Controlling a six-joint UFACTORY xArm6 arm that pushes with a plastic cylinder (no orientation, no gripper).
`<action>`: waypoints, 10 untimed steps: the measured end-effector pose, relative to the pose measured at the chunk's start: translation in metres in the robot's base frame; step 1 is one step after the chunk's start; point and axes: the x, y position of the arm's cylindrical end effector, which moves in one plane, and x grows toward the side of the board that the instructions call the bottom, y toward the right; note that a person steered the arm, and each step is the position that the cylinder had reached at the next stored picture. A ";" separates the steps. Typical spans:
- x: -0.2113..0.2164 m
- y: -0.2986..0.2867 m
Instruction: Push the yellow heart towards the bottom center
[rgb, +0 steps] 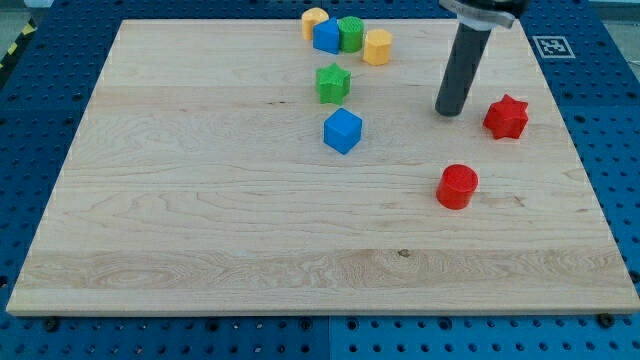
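Two yellow blocks lie near the view's top centre. The left one (313, 19), rounded like a heart, is partly hidden behind a blue block (326, 37). The right one (377, 46) looks like a pentagon. My tip (450, 112) rests on the wooden board (200, 220), to the right of and below the yellow blocks and well apart from them. It stands just left of a red star (506, 117) without touching it.
A green cylinder (351, 33) sits between the blue block and the yellow pentagon. A green star (333, 82) and a blue cube (342, 130) lie below the cluster. A red cylinder (457, 186) lies below my tip.
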 end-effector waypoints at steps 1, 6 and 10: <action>-0.028 0.019; -0.162 -0.114; -0.164 -0.214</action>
